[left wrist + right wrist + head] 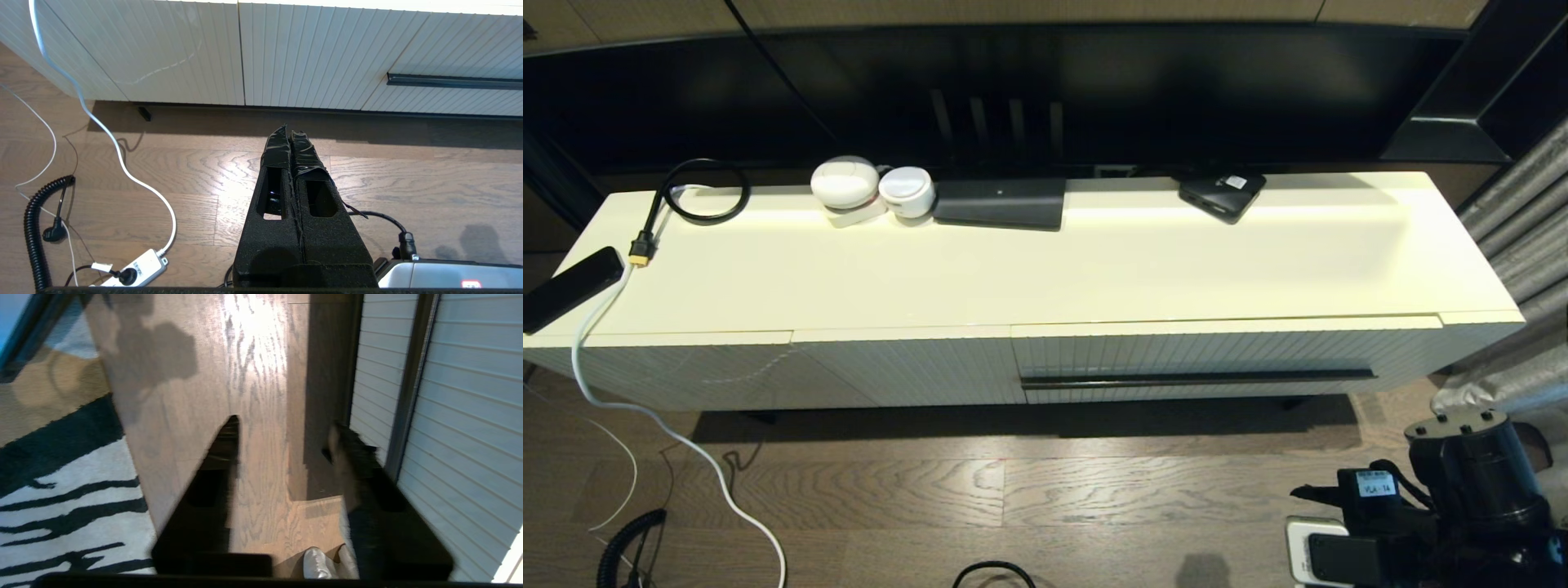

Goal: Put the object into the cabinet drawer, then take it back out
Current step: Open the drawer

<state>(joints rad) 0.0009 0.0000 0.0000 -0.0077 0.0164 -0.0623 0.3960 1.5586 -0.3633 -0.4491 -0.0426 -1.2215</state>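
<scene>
The cabinet drawer (pixel 1225 353) is closed, its ribbed cream front flush with the panels beside it, and its black handle strip (pixel 1199 378) runs along the lower part. My right gripper (pixel 286 426) is open and empty, low over the wooden floor just in front of that handle strip (pixel 408 388). In the head view only the right arm's wrist (pixel 1470 482) shows, at the bottom right. My left gripper (pixel 290 132) is shut on nothing, parked above the floor facing the handle-less panels (pixel 184 49). Which item on the cabinet top is the task's object I cannot tell.
On the cabinet top (pixel 1094 261) lie two white round devices (pixel 845 184), a flat black box (pixel 1001 202), a small black device (pixel 1222 193) and a black cable loop (pixel 707 192). A white cable (pixel 654 425) and power strip (pixel 137 269) lie on the floor at left. A zebra rug (pixel 69 498) is nearby.
</scene>
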